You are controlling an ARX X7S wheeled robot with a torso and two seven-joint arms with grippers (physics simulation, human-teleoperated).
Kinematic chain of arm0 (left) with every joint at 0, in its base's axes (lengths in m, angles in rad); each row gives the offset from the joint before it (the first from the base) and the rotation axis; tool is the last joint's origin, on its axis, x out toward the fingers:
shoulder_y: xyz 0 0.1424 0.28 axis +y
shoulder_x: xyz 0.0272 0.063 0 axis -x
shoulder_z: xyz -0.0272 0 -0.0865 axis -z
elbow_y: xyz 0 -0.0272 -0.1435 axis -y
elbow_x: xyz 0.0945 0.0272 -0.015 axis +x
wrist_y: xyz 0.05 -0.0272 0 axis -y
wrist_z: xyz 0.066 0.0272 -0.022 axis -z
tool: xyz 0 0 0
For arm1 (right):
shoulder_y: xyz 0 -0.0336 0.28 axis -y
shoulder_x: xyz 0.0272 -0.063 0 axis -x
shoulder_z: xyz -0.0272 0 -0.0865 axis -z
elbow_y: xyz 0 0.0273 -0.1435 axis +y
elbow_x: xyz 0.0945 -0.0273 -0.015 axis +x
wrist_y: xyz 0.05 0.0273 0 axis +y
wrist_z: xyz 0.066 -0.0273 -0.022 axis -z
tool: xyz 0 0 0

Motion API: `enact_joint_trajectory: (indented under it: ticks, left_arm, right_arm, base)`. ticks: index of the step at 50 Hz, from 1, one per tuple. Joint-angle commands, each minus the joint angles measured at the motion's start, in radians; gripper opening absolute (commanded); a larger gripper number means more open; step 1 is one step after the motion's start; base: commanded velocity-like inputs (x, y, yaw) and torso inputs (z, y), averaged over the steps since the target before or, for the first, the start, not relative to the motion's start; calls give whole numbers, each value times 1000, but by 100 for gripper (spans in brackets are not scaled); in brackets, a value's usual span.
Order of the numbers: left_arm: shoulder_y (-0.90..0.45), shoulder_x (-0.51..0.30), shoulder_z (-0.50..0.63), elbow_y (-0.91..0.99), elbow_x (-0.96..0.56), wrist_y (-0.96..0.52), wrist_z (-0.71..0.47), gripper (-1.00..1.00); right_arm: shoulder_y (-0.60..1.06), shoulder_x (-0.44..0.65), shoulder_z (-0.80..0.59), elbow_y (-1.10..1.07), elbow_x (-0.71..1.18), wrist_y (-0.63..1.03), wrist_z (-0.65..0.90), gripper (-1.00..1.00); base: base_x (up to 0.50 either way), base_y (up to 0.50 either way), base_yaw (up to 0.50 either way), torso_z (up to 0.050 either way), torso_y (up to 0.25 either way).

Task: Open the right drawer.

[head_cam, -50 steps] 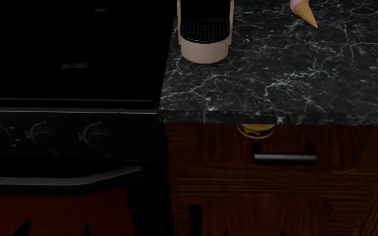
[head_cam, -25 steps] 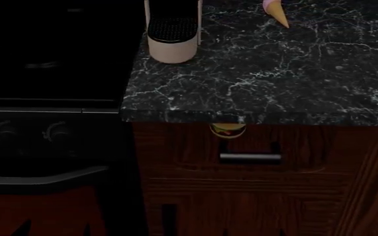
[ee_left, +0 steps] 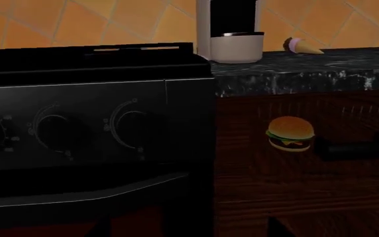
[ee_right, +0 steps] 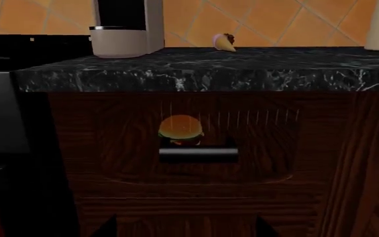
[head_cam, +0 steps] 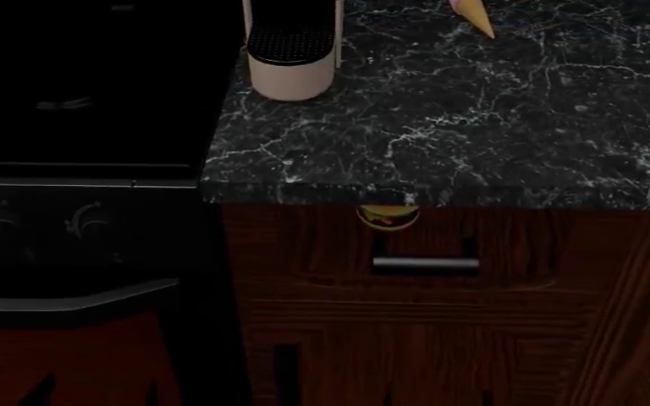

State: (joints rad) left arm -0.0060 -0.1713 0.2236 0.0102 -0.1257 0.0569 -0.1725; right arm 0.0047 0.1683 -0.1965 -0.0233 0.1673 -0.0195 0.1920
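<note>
Orange tiled wall (ee_right: 282, 19) is running behind everything; below it one black marble surface (head_cam: 506, 110) is sitting over dark wood cabinetry, with one black stove (ee_left: 77, 123) butting against it.

One right drawer (ee_right: 196, 143) is sitting directly under the surface edge, front flush with the cabinet face as far as I can tell, so I'm reading it as fully closed. One short bar handle (ee_right: 198, 154) is sitting across the middle of its recessed panel. One burger (ee_right: 180, 130) is showing just above the handle, touching or overlapping it; what it's attached to I cannot tell.

On the surface: one beige coffee machine (head_cam: 291, 51) near the stove side, one ice cream cone (head_cam: 474, 15) lying well apart from it toward the wall.

Both pincers are showing at the bottom edge of the views, tips apart, so released.

Step, my read: approach and alignment, no contact yet. Right wrist camera is looking nearly square at the handle. Next move calls for bringing a released pincer onto the bar, clenching, then pulling straight out.
</note>
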Motion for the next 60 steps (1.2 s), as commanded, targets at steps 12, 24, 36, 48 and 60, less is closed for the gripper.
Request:
enact_joint_trajectory:
  ticks: [12,24,36,48,60]
  left_arm:
    - [1,-18,27,6,0,7,2,100]
    - [2,-23,33,15,1,5,-10,100]
    - [-1,-27,36,1,-10,26,-9,100]
    - [-5,-24,30,6,-45,8,-15,100]
    - [-7,-29,35,5,-46,2,-24,100]
  right_arm:
    - [0,10,-16,8,7,-6,12,100]
    - [1,18,-20,-17,18,12,22,100]
    - [7,20,-25,9,20,-10,24,100]
    - [10,25,-34,14,23,-10,30,100]
    - [10,30,-39,18,28,-23,32,100]
  base:
    - [0,0,0,0,-198]
    - [-1,0,0,0,-220]
    - [-2,0,0,0,-211]
    - [0,0,0,0,-16]
    - [0,0,0,0,0]
